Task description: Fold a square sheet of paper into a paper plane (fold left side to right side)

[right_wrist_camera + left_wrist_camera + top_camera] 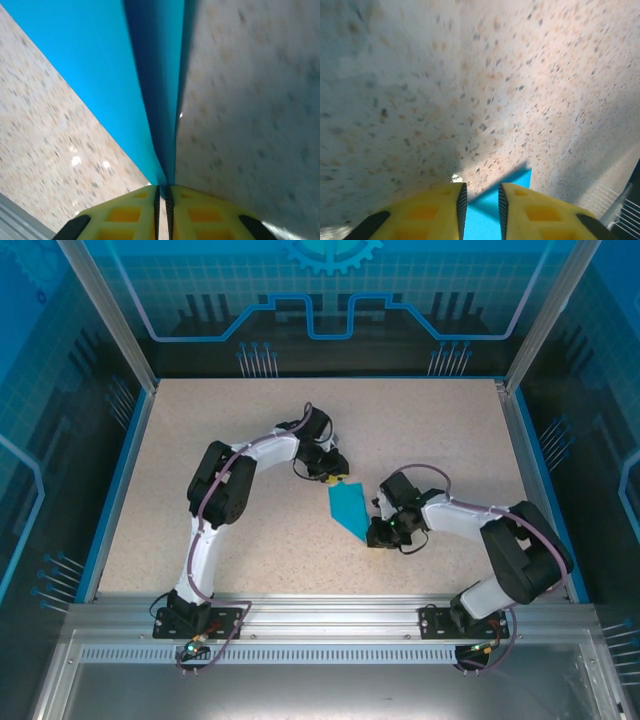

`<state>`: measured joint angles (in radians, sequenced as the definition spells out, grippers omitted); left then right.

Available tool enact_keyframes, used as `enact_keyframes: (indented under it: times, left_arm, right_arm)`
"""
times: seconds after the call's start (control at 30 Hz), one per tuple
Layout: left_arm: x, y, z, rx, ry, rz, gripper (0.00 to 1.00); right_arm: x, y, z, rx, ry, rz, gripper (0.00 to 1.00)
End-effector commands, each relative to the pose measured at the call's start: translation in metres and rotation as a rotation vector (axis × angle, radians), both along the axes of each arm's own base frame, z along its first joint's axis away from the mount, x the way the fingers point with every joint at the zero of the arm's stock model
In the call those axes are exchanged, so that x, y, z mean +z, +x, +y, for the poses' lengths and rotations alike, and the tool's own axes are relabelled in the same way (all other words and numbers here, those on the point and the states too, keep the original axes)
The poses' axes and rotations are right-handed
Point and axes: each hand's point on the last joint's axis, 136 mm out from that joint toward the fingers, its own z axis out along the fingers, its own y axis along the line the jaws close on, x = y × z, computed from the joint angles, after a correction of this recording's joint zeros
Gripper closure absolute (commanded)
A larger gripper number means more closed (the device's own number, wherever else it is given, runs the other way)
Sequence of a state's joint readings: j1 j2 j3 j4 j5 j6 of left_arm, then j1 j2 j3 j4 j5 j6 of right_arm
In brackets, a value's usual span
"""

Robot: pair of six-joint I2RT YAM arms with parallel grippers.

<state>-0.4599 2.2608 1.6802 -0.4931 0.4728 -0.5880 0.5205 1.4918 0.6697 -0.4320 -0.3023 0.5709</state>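
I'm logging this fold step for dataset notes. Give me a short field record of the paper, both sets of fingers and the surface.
paper: cyan-blue folded paper, tapering to a point on its near side
surface: speckled beige tabletop, paper lying on it between the arms
left gripper: at the paper's wide far end, fingers slightly apart, paper visible in the gap
right gripper: at the paper's near right edge, fingers slightly apart at the folded tip

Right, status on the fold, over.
Left gripper slightly open at far end of paper plane. Right gripper slightly open at its near end. Nothing in the way.
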Motion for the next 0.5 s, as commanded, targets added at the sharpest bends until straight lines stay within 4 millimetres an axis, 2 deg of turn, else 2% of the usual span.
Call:
enact_keyframes:
  times: [0.0, 0.13, 0.23, 0.4, 0.47]
  left_arm:
    - [0.025, 0.012, 0.010, 0.003, 0.011, -0.036, 0.64]
    - [0.068, 0.011, 0.013, 0.004, -0.040, -0.121, 0.55]
    - [0.081, -0.002, 0.023, 0.034, -0.064, -0.153, 0.47]
    - [0.074, -0.036, 0.029, 0.091, -0.144, -0.141, 0.42]
    - [0.067, -0.049, 0.022, 0.090, -0.193, -0.124, 0.42]
  right_arm:
    - [0.010, -0.023, -0.011, 0.031, -0.008, 0.037, 0.83]
    - [0.039, 0.002, -0.016, 0.005, 0.053, -0.113, 0.65]
    - [0.056, 0.020, -0.024, -0.023, 0.083, -0.220, 0.52]
    - [0.071, 0.040, -0.030, -0.068, 0.187, -0.320, 0.38]
    - [0.076, 0.043, -0.032, -0.083, 0.224, -0.349, 0.32]
